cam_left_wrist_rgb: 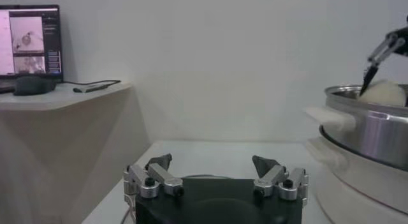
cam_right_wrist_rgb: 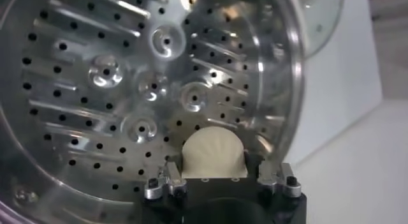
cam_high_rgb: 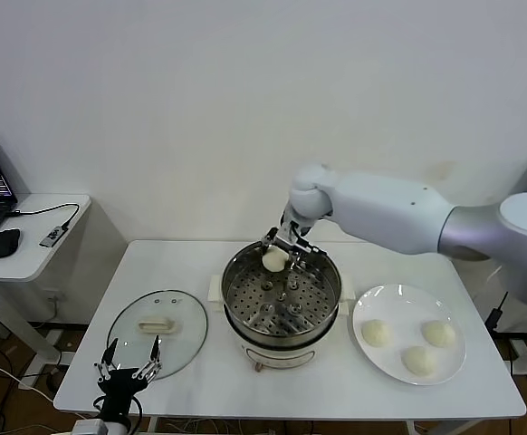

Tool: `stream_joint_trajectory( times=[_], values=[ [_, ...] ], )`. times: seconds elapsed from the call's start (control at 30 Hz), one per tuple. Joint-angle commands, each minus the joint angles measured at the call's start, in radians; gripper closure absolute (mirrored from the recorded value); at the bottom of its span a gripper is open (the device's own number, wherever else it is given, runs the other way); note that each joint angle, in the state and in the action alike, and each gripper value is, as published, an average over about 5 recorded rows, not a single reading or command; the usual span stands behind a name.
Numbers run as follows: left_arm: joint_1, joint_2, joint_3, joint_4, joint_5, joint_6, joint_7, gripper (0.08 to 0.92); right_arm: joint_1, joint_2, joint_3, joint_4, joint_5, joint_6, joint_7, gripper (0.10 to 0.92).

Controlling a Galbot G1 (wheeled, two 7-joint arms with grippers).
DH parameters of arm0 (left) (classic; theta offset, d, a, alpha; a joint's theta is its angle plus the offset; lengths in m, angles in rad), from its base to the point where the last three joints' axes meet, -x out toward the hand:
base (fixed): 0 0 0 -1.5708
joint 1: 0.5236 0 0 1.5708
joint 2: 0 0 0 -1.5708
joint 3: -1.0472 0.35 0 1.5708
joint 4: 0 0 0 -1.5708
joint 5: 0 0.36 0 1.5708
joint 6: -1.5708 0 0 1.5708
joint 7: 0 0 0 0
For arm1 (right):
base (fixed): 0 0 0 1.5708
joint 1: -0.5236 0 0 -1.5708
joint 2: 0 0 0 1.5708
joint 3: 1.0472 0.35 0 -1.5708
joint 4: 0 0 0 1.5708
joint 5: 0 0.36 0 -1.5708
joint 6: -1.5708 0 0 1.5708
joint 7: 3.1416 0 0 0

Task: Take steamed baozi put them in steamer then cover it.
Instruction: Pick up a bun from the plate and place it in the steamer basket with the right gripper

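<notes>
One steamed baozi (cam_high_rgb: 273, 259) sits clamped between the fingers of the right gripper (cam_high_rgb: 284, 250), held over the far rim of the steamer (cam_high_rgb: 282, 304), whose perforated tray lies below it. Three more buns (cam_high_rgb: 407, 344) rest on the plate (cam_high_rgb: 454, 358), well off to that gripper's right. The left gripper (cam_high_rgb: 129, 361) hangs with fingers spread just beside the glass lid (cam_high_rgb: 158, 331).

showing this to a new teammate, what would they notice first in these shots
The big white right arm reaching over the shiny steamer at the table's centre, its right hand holding a baozi above the far rim of the perforated tray. Next, the white plate to the right with three more buns, and the glass lid lying flat to the left, near the idle left hand.
</notes>
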Motion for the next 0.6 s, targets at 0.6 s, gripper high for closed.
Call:
stream_joint_trajectory(
  times=[0.6],
  values=[
    [0.008, -0.003, -0.002, -0.026, -0.001, 0.006, -0.001, 0.177, 0.139, -0.129, -0.026, 0.188, 0.188, -0.085, -0.049, 0.203]
  ],
)
